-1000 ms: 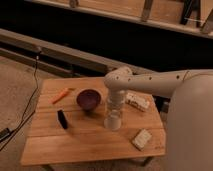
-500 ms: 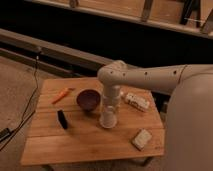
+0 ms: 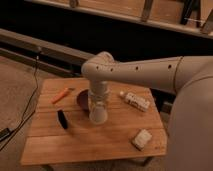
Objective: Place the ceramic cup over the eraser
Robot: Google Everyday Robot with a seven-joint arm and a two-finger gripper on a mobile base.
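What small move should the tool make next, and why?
Probably a short shift sideways toward the eraser, to the left in the picture. The tool is shut on the cup, just in front of the bowl. The eraser lies apart from the cup, not under it, so lowering here would likely miss it.

Wooden slat table (image 3: 100, 145) on speckled floor (image 3: 15, 80); black cable (image 3: 32, 102) left; grey rail (image 3: 30, 40) behind, dark recess; dim light.

Probably a workshop or lab, small wooden table (image 3: 95, 144), cable (image 3: 34, 92) trailing over floor (image 3: 15, 75)
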